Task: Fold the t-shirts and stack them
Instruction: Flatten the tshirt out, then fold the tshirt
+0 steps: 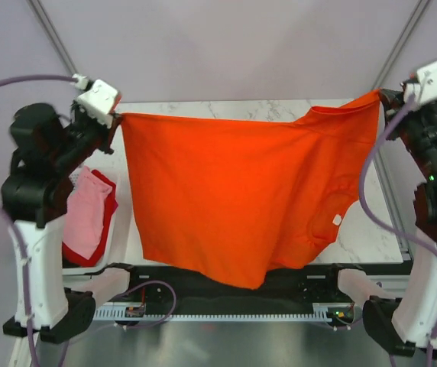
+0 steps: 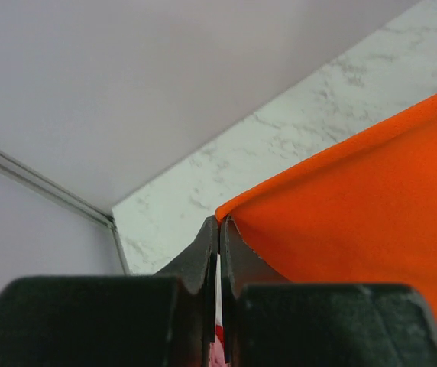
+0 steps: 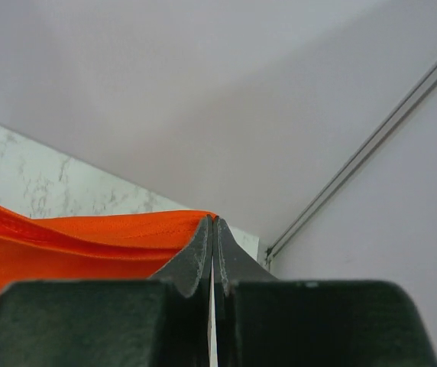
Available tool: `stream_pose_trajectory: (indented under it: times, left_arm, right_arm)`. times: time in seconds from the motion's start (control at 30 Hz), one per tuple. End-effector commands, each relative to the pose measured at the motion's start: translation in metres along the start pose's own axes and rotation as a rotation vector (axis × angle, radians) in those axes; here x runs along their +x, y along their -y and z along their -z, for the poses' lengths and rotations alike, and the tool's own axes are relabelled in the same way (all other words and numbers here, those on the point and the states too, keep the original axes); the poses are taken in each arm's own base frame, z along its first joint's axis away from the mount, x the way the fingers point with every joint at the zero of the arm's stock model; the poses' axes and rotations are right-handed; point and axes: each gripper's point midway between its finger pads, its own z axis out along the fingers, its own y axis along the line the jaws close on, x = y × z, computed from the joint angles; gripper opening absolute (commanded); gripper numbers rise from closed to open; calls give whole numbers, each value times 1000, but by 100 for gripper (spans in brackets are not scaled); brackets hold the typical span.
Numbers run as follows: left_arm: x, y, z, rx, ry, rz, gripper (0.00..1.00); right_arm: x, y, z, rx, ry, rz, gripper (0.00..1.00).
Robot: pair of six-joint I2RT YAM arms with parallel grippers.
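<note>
We saw the orange t-shirt (image 1: 241, 191) held up in the air, stretched between both arms over the marble table (image 1: 371, 233). The left gripper (image 1: 116, 116) was clamped on the shirt's upper left corner. In the left wrist view its fingers (image 2: 203, 252) were pressed together, with orange cloth coming out right at the tips. The right gripper (image 1: 381, 96) was pinched on the upper right corner. The right wrist view showed its fingers (image 3: 230, 256) closed tight, orange fabric bunched just left of the tips. The top edge ran roughly level between the two, dipping a bit near the right. The shirt hung as a wide sheet, its lower edge lowest around the middle, toward the near table edge. A small white neck label (image 1: 337, 220) showed on the lower right part of the cloth. At the table's left side, partly behind the left arm, a pink t-shirt (image 1: 89, 210) lay on a red t-shirt (image 1: 111, 210), apart from the orange one. We could not tell whether the hanging hem touched the table.
</note>
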Motion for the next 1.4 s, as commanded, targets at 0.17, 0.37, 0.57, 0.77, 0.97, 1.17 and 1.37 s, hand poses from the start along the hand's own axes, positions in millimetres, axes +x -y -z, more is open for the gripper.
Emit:
stream_pose_trajectory:
  times: [0.17,0.37,0.57,0.77,0.97,1.17,1.37]
  left_arm:
    - [138,21,-122,139,-325,28,2]
    - [230,40,-195,238,-517,62,2]
    - [309,67,-266,325,-662,187,2]
    - [327,59,-319,290,-657,225,2]
    - [365,54,-350,234,-704,217,2]
    - [373,39,-383,171,-669,223,2]
    - [352,27,-391,137,-612,206,2]
  right_arm:
    - [116,3,-125,-71,-190,-80,0]
    - [239,-25,-208,-196,-396,-162,0]
    - [362,-68,-251,-287,-603,-212,0]
    - [429,-57,-298,-124,-658,-178,0]
    - [480,-64,-332,-83,-683,-179,0]
    - [500,-63,-351,-58,-674,-159,0]
    - [481,-58,-360,-32,-626,-147,0]
